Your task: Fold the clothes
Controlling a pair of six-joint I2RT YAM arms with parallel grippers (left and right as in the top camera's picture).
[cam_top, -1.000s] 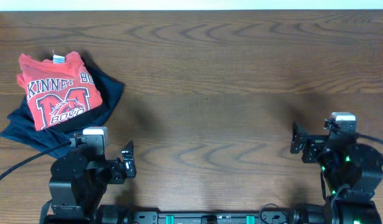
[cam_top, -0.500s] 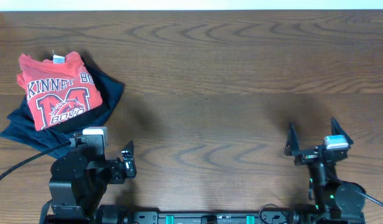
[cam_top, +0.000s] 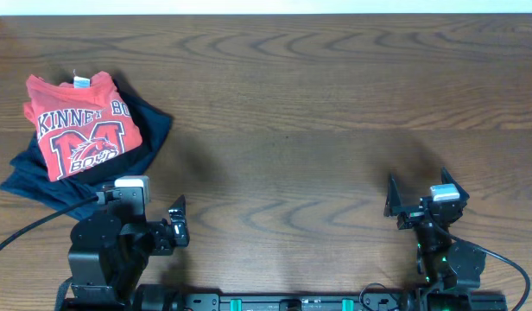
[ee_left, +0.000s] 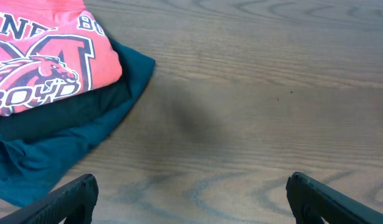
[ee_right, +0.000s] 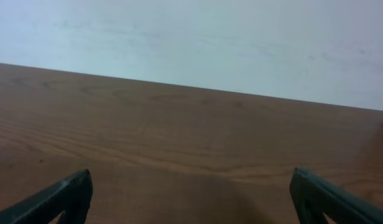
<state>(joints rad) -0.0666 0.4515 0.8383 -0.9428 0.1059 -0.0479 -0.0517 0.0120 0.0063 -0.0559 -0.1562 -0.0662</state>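
Left gripper (ee_left: pixel 191 194) and right gripper (ee_right: pixel 191 190) gape, seemingly empty.

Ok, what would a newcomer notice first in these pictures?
The coral-red T-shirt with bold printed lettering, lying on a dark blue garment at the wooden table's far left. Both arms sit near the front edge, left gripper and right gripper open and empty.

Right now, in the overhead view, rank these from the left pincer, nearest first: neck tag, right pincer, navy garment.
1. Navy garment, up-left of the left pincer.
2. Neck tag, on the red T-shirt, far left.
3. Right pincer, across the table.
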